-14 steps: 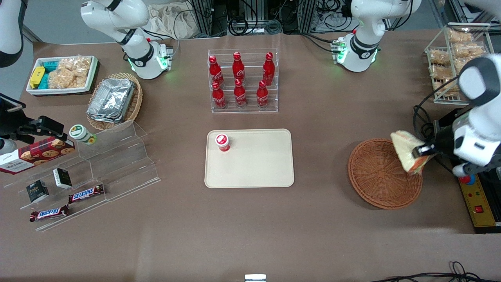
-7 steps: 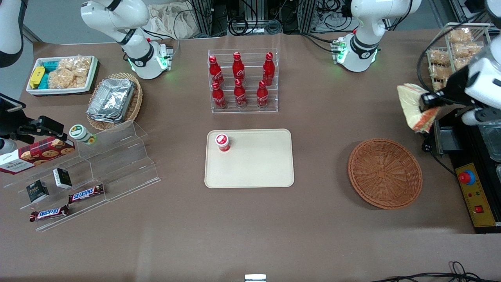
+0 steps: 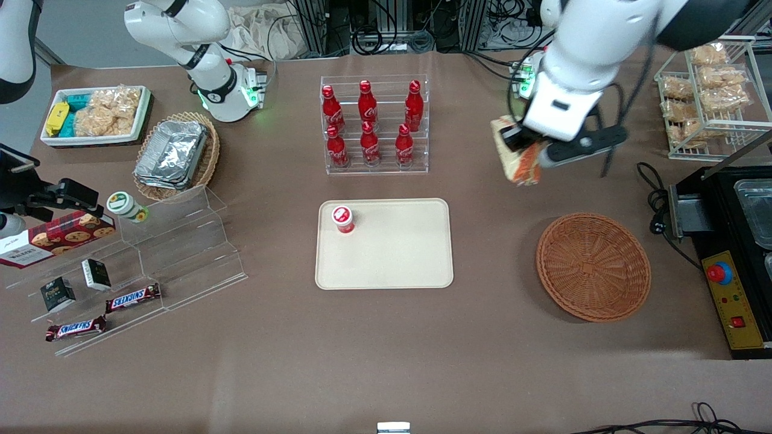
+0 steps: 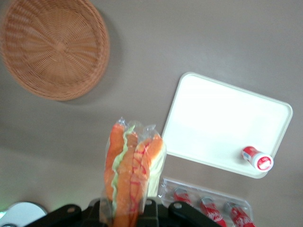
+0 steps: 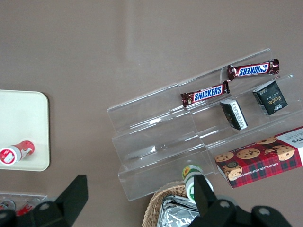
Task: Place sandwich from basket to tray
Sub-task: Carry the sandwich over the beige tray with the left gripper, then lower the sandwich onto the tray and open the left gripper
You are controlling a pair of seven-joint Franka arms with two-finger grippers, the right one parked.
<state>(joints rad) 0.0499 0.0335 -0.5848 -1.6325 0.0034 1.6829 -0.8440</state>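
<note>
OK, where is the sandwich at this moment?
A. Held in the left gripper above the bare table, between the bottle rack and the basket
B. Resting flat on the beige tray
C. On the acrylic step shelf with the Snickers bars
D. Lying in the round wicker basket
A: the gripper is shut on the sandwich in the air, while the basket holds nothing and the tray carries only a small red-capped bottle.
</note>
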